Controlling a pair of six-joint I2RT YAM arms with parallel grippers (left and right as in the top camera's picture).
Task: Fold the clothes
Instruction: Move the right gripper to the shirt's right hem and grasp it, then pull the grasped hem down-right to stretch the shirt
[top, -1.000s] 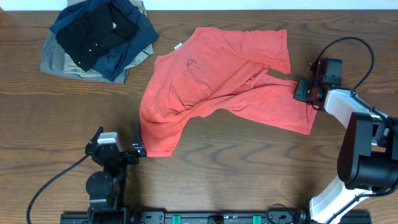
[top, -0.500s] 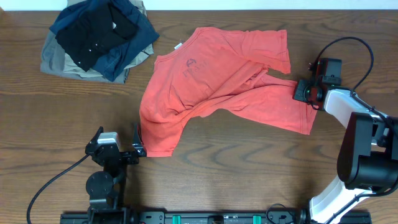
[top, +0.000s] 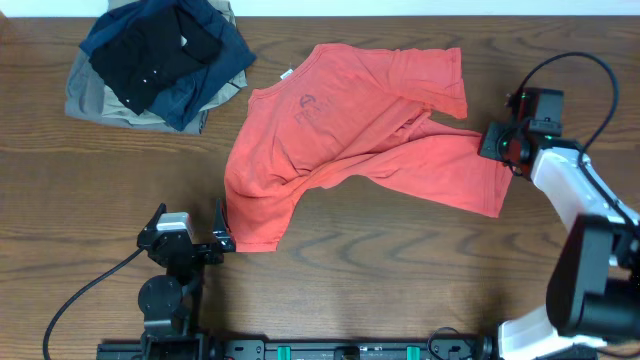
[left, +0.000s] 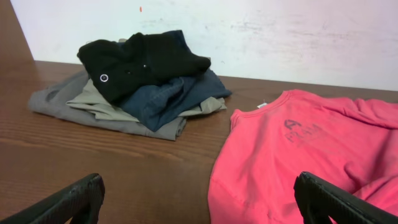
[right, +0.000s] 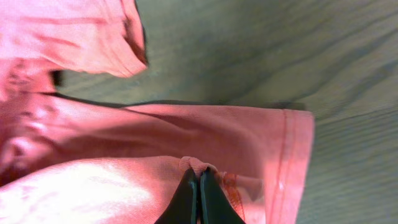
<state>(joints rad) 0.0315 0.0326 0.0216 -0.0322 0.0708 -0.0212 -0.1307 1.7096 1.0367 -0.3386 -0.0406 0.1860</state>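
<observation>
Rightward, the right arm (top: 565, 180) is tugging the T-shirt (top: 340, 140), jaws pinching its hem to flatten it; left arm (top: 175, 250) is waiting, jaws spread.

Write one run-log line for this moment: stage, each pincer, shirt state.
stage: fold not yet begun | left pincer: open, empty | right pincer: shut on T-shirt near hem | T-shirt: rumpled, unfolded on table

Your coral-red T-shirt (top: 360, 140): crumpled, partly folded, mid-table; dark chest logo up, neck twd back-left, hem edge pinched at right.
</observation>
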